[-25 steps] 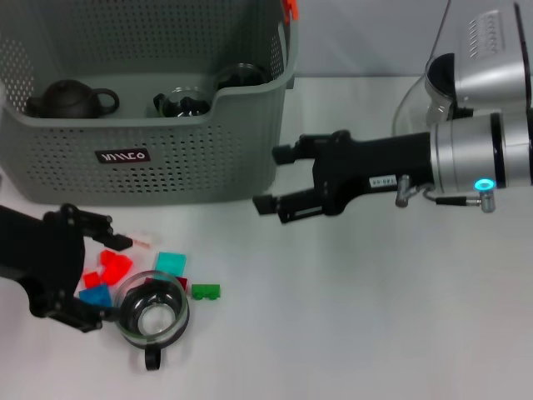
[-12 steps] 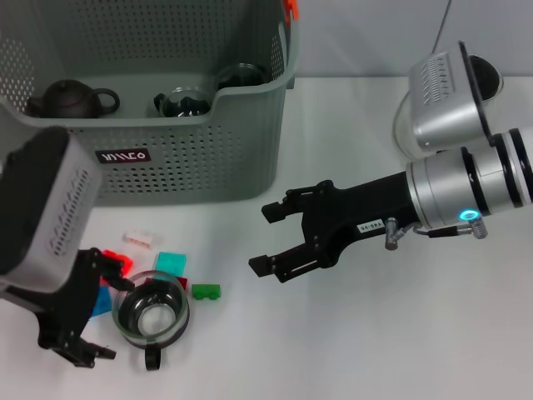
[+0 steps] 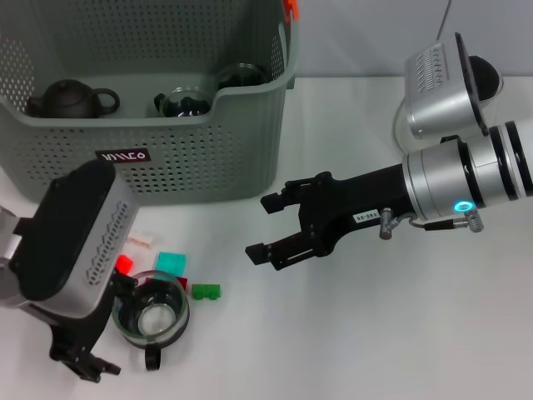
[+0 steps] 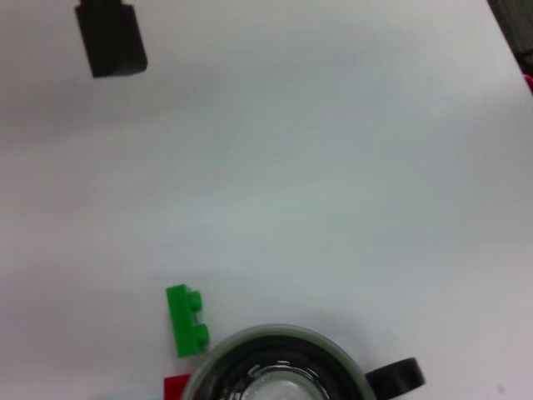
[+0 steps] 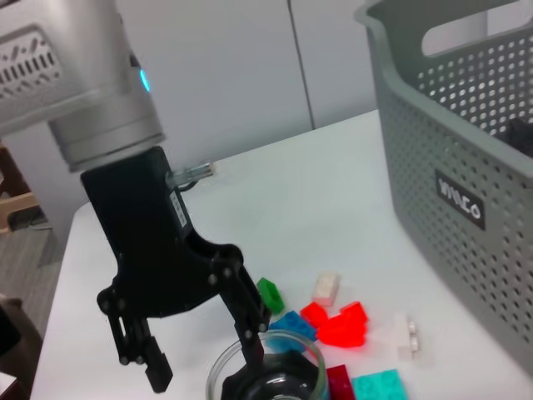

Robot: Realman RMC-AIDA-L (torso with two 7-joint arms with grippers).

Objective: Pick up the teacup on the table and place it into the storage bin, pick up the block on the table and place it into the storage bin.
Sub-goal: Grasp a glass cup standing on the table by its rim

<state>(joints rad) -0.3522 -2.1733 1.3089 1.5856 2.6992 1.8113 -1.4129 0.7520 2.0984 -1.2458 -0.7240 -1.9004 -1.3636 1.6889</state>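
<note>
1. The storage bin [image 3: 150,133] stands at the far left of the surface [image 3: 375,333]. It is a rigid perforated basket with a dipped front rim. A dark teapot [image 3: 71,100] and two glass vessels already sit inside, so anything added should be set down gently rather than dropped.

2. The right claw [image 3: 271,227] is held out over the open surface, just beside the bin's front corner and well apart from the clutter. Its jaws are spread wide and hold nothing.

3. The left claw [image 5: 204,342] hangs directly at the teacup, jaws spread, one finger [image 5: 250,321] at the near rim and the other [image 5: 141,354] standing clear outside. It grips nothing. Whether the finger touches the glass cannot be told.

4. The teacup [image 3: 151,315] stands upright on the surface, in front of the bin, its dark handle [image 3: 152,358] pointing towards the robot.
   - Handling: it looks like clear glass, so judge it stiff, smooth, slippery and breakable.
   - Hold: pinch the wall across the rim, one finger inside and one outside, away from the handle. Use moderate force.

5. The blocks lie close against the far side of the teacup: a green block [image 3: 205,291], a teal block [image 3: 170,263], red pieces [image 5: 337,325] and a pale block [image 3: 140,239].
   - Handling: they appear to be hard, light plastic, not fragile.
   - Hold: take the green block across its flat long sides. It lies clear of the rest, just beside the cup.
</note>
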